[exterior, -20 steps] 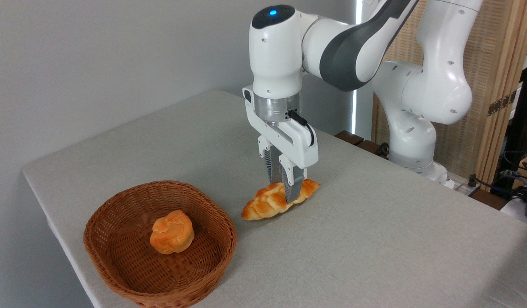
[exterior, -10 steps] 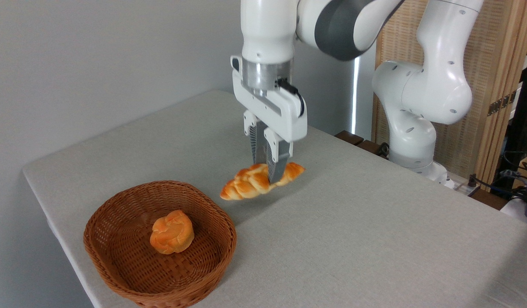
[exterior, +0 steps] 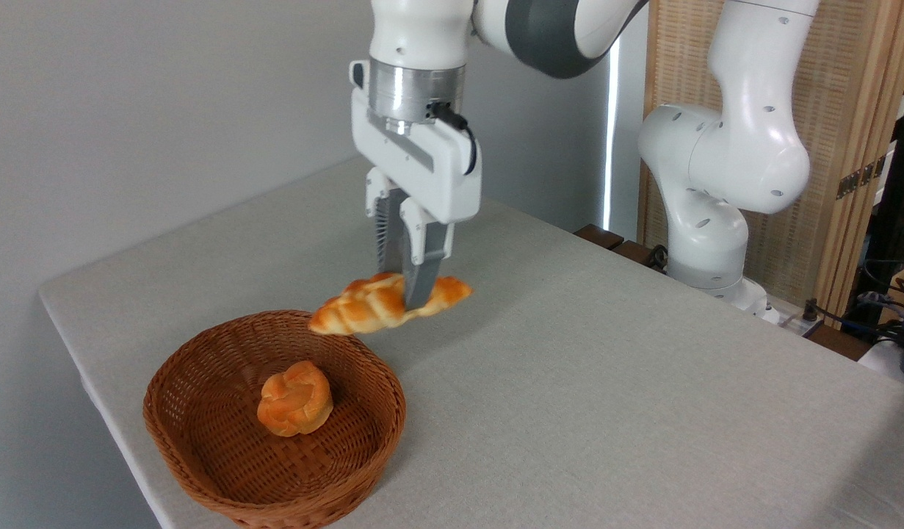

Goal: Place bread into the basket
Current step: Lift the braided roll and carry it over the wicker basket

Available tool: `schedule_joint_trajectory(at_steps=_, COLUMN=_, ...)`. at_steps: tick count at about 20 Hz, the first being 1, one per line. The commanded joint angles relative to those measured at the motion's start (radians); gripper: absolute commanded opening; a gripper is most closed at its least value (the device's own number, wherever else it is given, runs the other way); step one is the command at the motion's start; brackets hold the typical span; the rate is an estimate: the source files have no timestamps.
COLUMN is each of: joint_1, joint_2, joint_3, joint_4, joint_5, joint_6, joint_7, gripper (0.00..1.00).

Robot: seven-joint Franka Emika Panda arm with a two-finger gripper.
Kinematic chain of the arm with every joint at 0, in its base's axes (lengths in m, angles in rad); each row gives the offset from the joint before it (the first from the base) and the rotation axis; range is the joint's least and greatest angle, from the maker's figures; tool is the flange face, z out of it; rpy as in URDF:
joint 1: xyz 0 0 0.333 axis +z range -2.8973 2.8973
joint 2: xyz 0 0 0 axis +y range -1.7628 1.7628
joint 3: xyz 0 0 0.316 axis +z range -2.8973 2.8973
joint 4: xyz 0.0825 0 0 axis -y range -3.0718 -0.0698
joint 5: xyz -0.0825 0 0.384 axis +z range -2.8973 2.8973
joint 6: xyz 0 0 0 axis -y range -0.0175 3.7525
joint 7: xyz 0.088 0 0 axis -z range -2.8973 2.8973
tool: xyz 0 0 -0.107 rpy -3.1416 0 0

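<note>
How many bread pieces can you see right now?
2. The braided loaf hangs in the hand, held above the table beside the basket's far rim. The round bun lies inside the basket. Nothing looks hidden.

Braided bread [exterior: 371, 308] held in the air by the far rim of a wicker basket [exterior: 202, 349].

The bread is a long golden-orange loaf with pale creases and pointed ends, lying nearly level, its left tip dipping slightly and overlapping the basket's far rim in this view. The basket is a shallow brown woven oval with a thick braided rim, resting on the table at its near left corner, upright and open.
</note>
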Motion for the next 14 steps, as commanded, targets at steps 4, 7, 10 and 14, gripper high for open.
schedule_joint_trajectory(at_steps=4, joint_1=-0.021, joint_2=0.145, joint_3=0.038, joint_4=0.096, joint_5=-0.041, joint_6=0.147, joint_7=0.017, gripper=0.48)
schedule_joint_trajectory(at_steps=7, joint_1=-0.018, joint_2=0.234, joint_3=0.038, joint_4=0.185, joint_5=-0.054, joint_6=0.147, joint_7=0.015, gripper=0.48)
schedule_joint_trajectory(at_steps=10, joint_1=-0.010, joint_2=0.303, joint_3=0.038, joint_4=0.242, joint_5=-0.054, joint_6=0.150, joint_7=0.014, gripper=0.48)
schedule_joint_trajectory(at_steps=14, joint_1=-0.010, joint_2=0.328, joint_3=0.036, joint_4=0.251, joint_5=-0.050, joint_6=0.150, joint_7=0.015, gripper=0.55)
